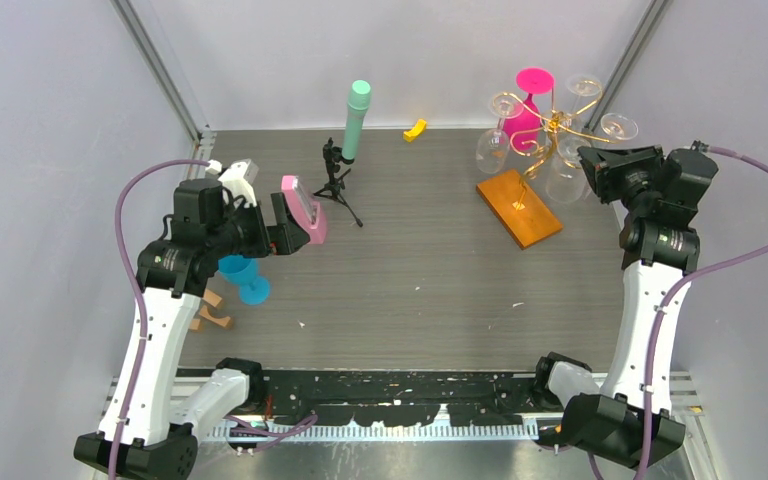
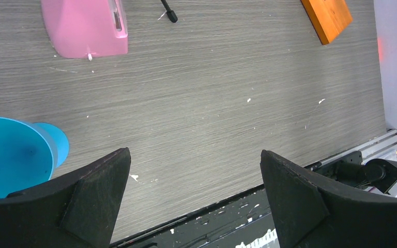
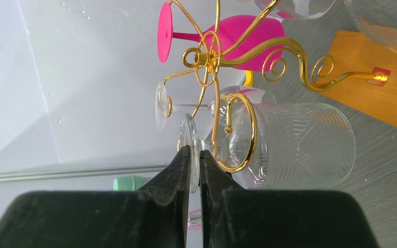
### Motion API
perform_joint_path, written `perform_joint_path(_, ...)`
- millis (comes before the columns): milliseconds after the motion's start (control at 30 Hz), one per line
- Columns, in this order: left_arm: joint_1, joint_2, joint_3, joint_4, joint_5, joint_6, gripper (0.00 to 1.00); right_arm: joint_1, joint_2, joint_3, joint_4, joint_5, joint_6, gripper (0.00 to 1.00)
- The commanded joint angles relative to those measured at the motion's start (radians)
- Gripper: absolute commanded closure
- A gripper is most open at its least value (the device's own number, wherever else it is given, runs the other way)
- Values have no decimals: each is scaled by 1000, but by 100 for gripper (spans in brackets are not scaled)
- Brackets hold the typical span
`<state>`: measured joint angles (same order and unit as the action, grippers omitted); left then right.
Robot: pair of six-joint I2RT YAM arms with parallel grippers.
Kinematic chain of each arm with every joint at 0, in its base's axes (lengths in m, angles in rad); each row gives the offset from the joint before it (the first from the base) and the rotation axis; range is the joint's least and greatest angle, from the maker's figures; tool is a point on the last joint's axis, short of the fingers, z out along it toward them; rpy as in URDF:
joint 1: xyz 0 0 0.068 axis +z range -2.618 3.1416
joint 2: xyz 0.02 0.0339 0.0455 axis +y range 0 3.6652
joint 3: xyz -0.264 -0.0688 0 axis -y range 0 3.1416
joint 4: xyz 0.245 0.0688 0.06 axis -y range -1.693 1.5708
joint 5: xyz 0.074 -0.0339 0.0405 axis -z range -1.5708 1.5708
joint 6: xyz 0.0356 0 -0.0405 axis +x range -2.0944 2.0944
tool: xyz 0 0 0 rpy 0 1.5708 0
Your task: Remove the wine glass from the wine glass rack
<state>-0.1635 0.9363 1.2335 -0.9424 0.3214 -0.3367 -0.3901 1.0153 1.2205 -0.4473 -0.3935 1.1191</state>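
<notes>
The gold wire wine glass rack (image 1: 550, 125) stands on its orange wooden base (image 1: 518, 207) at the back right, with several clear glasses and a pink glass (image 1: 525, 112) hanging upside down. My right gripper (image 1: 588, 160) is at the rack's right side. In the right wrist view its jaws (image 3: 195, 155) are shut on the round foot of a clear wine glass (image 3: 289, 144), whose stem sits in a gold scroll arm (image 3: 238, 132). My left gripper (image 2: 195, 170) is open and empty over the table at the left (image 1: 300, 215).
A blue cup (image 1: 243, 278) stands by the left arm. A pink holder (image 2: 85, 26) is near the left gripper. A black mini tripod (image 1: 338, 180) with a green microphone (image 1: 356, 120) stands at the back centre. A small yellow piece (image 1: 416, 129) lies by the back wall.
</notes>
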Motion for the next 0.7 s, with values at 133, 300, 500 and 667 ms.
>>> perform_joint_path(133,-4,-1,9,7,-7,2,0,-1,19,8,204,-43,62,100)
perform_joint_path(300,-3,0,10,7,-7,-1,0,-1,27,10,212,-27,69,100)
perform_joint_path(500,-3,1,11,9,-7,-4,0,4,46,16,212,2,67,100)
perform_joint_path(667,-3,4,8,10,-6,-5,0,28,64,19,215,53,53,100)
